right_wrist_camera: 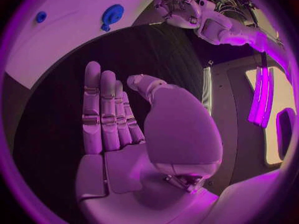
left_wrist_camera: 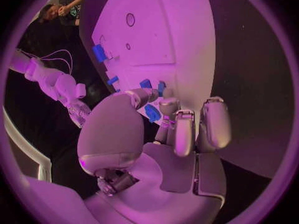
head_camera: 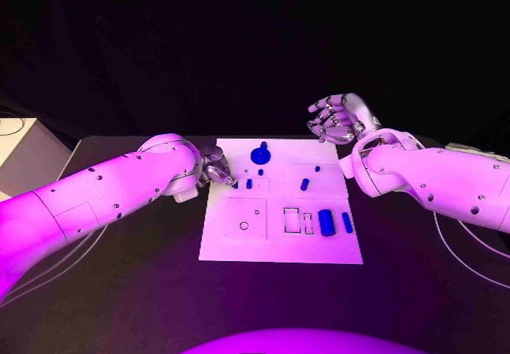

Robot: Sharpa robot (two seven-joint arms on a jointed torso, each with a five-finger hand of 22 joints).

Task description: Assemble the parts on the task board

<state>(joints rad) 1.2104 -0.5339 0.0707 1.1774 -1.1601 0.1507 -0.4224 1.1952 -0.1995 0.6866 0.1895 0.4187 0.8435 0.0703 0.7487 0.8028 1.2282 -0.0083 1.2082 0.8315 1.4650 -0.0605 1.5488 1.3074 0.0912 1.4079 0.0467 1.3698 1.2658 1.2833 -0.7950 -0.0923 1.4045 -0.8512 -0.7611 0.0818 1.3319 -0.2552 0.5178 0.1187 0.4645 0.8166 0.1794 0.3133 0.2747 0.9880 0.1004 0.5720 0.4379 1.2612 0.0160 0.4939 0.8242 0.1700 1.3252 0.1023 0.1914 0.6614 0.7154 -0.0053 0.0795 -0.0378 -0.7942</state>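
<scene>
The task board [head_camera: 279, 243], a flat white rectangular plate, lies in the middle of the black worktop [head_camera: 127, 295]. Small blue parts sit on it: a round disc [head_camera: 260, 155] near its far edge, short pegs [head_camera: 304, 184] in the middle, and two oblong blocks [head_camera: 327, 222] by rectangular cut-outs nearer the robot. The left hand [head_camera: 217, 168] rests at the board's left edge, its fingers curled in by a blue part [left_wrist_camera: 152, 112]; whether it grips the piece I cannot tell. The right hand [head_camera: 337, 118] hovers past the far right corner, fingers partly bent and slightly apart, holding nothing.
</scene>
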